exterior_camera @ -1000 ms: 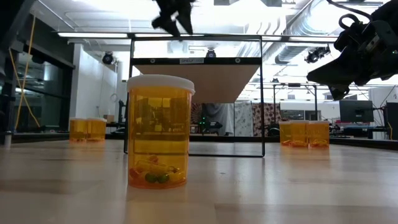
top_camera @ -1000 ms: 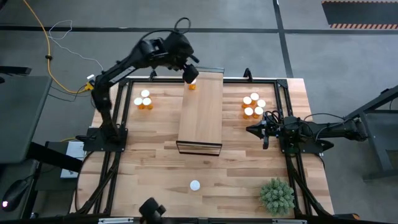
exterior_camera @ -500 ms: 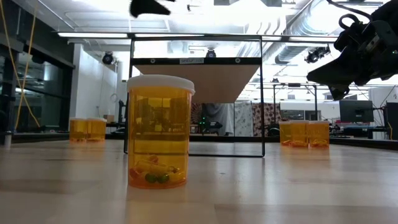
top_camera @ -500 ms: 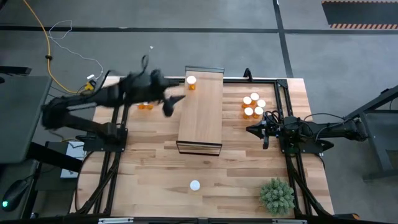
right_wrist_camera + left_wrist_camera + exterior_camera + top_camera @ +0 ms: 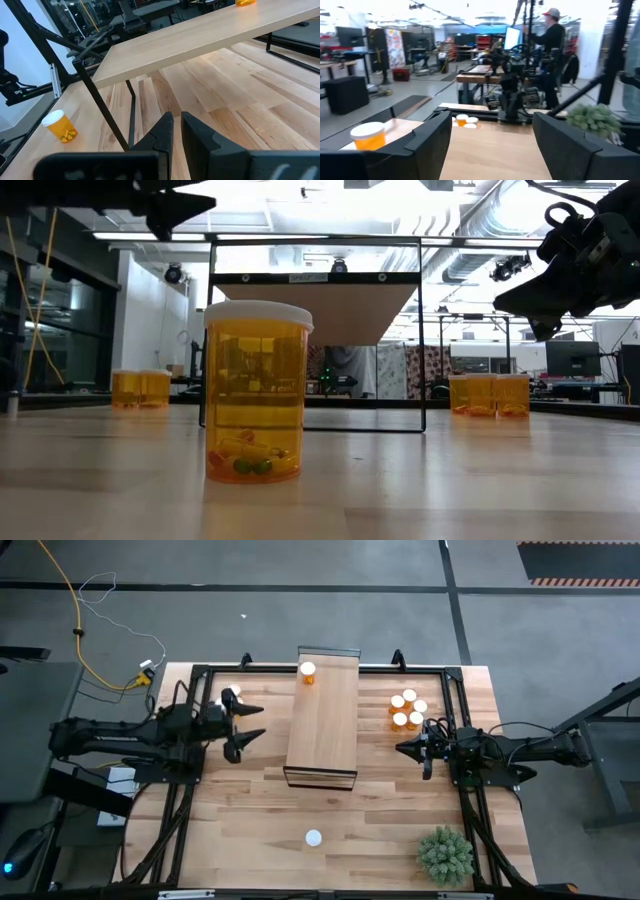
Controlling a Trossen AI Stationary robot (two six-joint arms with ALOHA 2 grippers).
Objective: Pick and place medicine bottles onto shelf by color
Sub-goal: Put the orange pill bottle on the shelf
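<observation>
Small, light and rigid, judging by looks: thin translucent orange plastic under a wide white cap, a few pills loose at the bottom of the nearest bottle (image 5: 258, 391). Smooth round walls likely slippery, so best pinched across the body just below the cap, fingers square to the cylinder; squeezed off-centre, likely to squirt out or tip. Easily toppled by a brush from a fingertip, especially in the tight clusters.

One bottle on shelf (image 5: 307, 672) already standing at the 12 o'clock end of the shelf (image 5: 324, 730), near its 9 o'clock edge. A cluster of five (image 5: 408, 709) on the table at 3 o'clock of the shelf, caps touching or nearly so. Left cluster (image 5: 231, 694) at 9 o'clock of the shelf, mostly hidden beneath the left arm. Lone bottle near the table's 6 o'clock edge, filling the low view.

Left gripper (image 5: 243, 730) stretched level toward 3 o'clock, just beside the left cluster, fingers spread wide and empty. Right gripper (image 5: 412, 749) parked at 3 o'clock of the shelf, pointing toward 9 o'clock, held above the tabletop, fingers drawn together on nothing, just at 6 o'clock of the cluster of five
</observation>
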